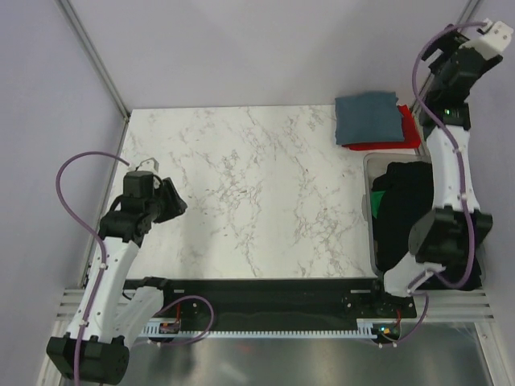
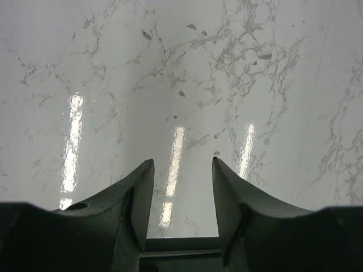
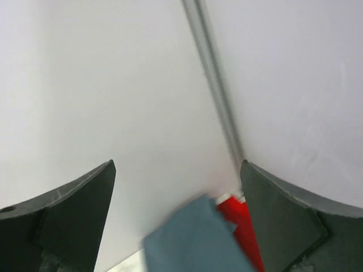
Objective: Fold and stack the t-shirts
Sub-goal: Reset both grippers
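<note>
Right gripper [image 3: 177, 164] wide, empty; left gripper [image 2: 182, 161] half-open, empty. Black t-shirts [image 1: 406, 201], 3 o'clock bin [image 1: 368, 173]: limp, light; I'd pinch top fold.

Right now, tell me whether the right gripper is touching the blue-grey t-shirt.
Apart. The top view shows the right gripper raised toward the far right corner, clear of the folded blue-grey t-shirt lying on the red t-shirt.

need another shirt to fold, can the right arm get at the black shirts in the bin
Probably yes: the black shirts lie uncovered in the open bin beside its base, and its tool is open and empty, though raised far away.
</note>
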You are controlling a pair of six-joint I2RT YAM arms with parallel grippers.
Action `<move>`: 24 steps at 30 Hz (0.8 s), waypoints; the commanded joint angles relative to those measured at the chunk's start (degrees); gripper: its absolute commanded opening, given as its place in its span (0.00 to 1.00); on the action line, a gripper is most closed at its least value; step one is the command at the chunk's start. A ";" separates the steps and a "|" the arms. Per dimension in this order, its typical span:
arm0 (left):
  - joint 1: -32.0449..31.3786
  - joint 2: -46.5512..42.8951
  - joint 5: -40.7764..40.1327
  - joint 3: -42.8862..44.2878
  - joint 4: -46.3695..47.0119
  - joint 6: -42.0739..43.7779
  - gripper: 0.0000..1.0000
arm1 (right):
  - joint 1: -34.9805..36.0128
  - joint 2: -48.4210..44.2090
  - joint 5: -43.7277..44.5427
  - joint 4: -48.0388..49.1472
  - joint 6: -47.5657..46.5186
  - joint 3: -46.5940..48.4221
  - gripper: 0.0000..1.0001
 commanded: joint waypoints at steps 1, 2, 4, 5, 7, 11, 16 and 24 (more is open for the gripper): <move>0.03 -1.75 -0.88 0.25 1.84 -1.57 0.53 | 1.17 -15.48 -9.71 1.44 14.58 -15.96 0.98; 0.03 -2.10 -0.62 0.34 1.92 -1.56 0.53 | 2.32 -18.51 -11.55 1.35 17.57 -19.51 0.98; 0.03 -2.28 -0.71 0.25 1.92 -1.39 0.57 | 9.04 -26.22 -11.84 -0.40 17.34 -28.45 0.98; 0.03 -2.63 -0.62 0.25 1.92 -1.39 0.58 | 12.75 -28.36 -11.14 -1.36 15.68 -31.03 0.98; 0.03 -3.07 -0.97 0.43 1.92 -1.21 0.72 | 24.05 -33.53 -6.67 -4.26 14.79 -37.70 0.98; 0.03 -4.04 -1.32 0.08 2.10 -1.48 0.82 | 41.93 -38.83 1.25 -11.81 21.52 -50.00 0.98; -0.06 -2.90 -0.88 0.07 2.10 -1.39 0.83 | 62.83 -39.63 15.91 -18.85 33.11 -59.59 0.98; -0.06 -1.76 0.08 -0.10 2.28 -1.30 0.79 | 73.60 -39.19 14.44 -14.22 41.41 -72.88 0.98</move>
